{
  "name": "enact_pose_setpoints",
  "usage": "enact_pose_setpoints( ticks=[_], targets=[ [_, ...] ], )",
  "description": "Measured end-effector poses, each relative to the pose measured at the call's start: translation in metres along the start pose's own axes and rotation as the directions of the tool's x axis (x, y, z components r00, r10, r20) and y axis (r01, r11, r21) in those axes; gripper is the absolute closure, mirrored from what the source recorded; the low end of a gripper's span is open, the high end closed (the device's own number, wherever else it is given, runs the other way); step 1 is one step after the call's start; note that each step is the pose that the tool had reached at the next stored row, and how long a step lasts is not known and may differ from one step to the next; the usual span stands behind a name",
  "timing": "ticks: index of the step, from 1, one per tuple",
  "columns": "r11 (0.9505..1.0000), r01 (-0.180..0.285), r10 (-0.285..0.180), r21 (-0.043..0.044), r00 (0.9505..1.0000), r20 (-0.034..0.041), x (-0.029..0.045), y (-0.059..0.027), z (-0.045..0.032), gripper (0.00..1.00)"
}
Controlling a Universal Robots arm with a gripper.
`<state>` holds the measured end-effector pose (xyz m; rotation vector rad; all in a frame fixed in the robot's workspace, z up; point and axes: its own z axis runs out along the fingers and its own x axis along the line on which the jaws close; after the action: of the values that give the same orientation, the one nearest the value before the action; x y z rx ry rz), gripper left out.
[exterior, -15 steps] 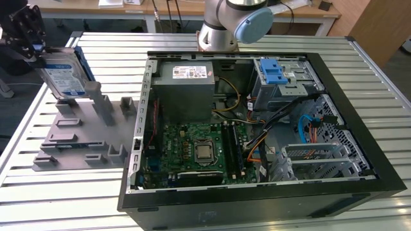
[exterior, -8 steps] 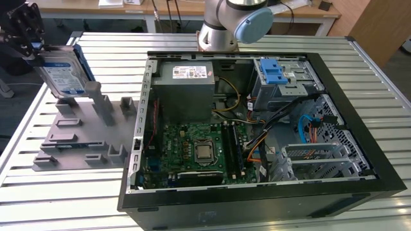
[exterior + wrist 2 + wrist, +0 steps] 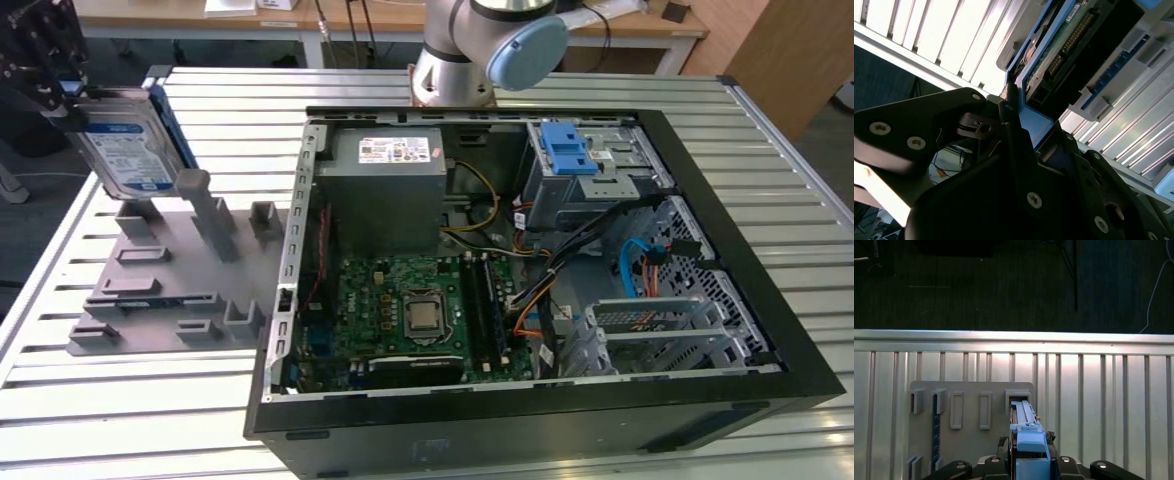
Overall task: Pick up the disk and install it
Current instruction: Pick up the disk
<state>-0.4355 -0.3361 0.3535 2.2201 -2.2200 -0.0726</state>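
Upper left, exterior view: the grey stand's posts rise close by the disk. Centre: the case wall and power supply bar the way; lower left, bare table lies open.

The disk has its upper end hidden between the jaws, themselves cut off by the exterior view's left edge.

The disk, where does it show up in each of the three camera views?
Exterior view: the disk is on edge at the exterior view's upper left, by the grey stand.
First wrist view: edge-on, over the grey stand.
Second wrist view: its circuit-board underside.
Shared landmark: the slatted table.
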Motion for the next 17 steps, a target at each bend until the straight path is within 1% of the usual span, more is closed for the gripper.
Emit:
enact_pose_setpoints(
  ticks=[10,17],
  targets=[
    [1.0,0.0,0.0,-0.0001,1.0,0.0,-0.0002,0.0002,-0.0061,0.64],
    [1.0,0.0,0.0,0.0,1.0,0.0001,-0.0002,0.0003,-0.008,0.64]
  ],
)
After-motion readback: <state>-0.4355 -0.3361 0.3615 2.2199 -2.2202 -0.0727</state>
